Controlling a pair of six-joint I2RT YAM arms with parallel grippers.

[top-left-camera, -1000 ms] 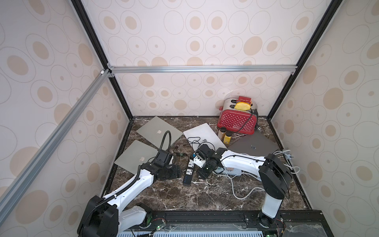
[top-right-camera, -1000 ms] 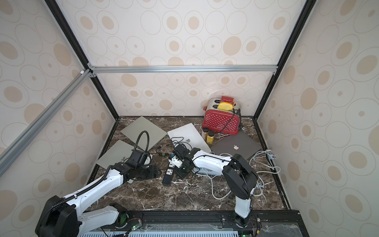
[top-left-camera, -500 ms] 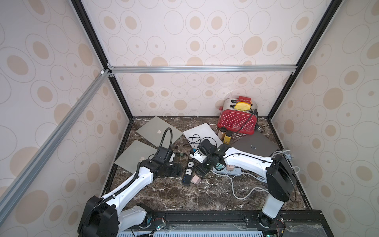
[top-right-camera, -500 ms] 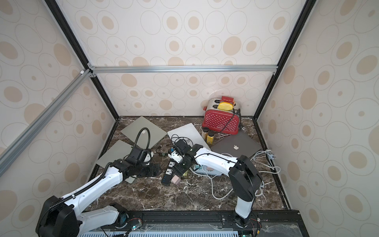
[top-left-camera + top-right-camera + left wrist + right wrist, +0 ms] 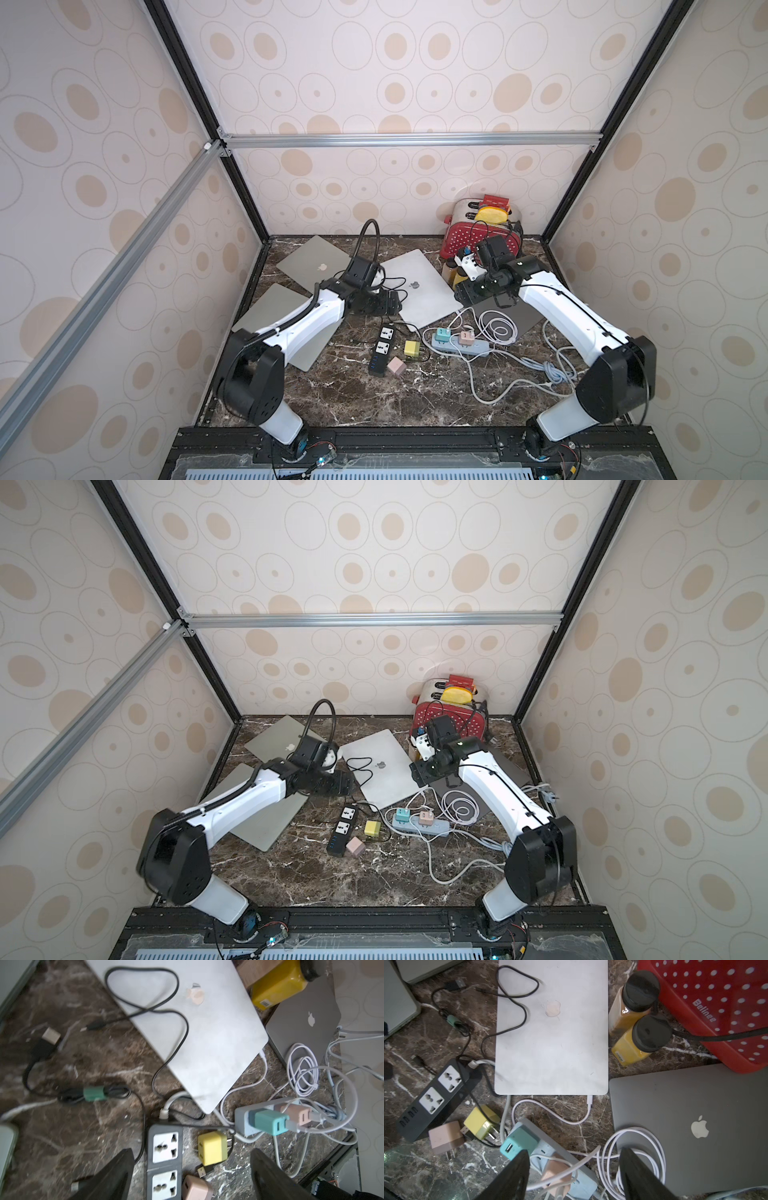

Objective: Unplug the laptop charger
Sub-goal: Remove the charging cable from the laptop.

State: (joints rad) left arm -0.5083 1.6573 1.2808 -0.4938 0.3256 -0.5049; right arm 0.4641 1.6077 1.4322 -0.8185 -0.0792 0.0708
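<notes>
Charger, top views: pink charger (image 5: 395,365) lies loose on the table (image 5: 365,409), touching the near end of the black power strip (image 5: 382,347), whose 2 sockets look empty.
Grippers, top views: left gripper (image 5: 390,305) and right gripper (image 5: 463,293) hang above the clutter, well apart from the charger; the jaw gap is unreadable here.
Left wrist view: fingers (image 5: 116,1176) spread wide, holding nothing.
Right wrist view: fingers (image 5: 512,1178) wide apart, empty. Only here do the charger's 2 bare prongs show, and a white cable (image 5: 589,1103) seated in the silver laptop (image 5: 552,1043).
Risk: the task is likely unfinished if that cable counts; a reach could snag looped cords and drag the strip.
</notes>
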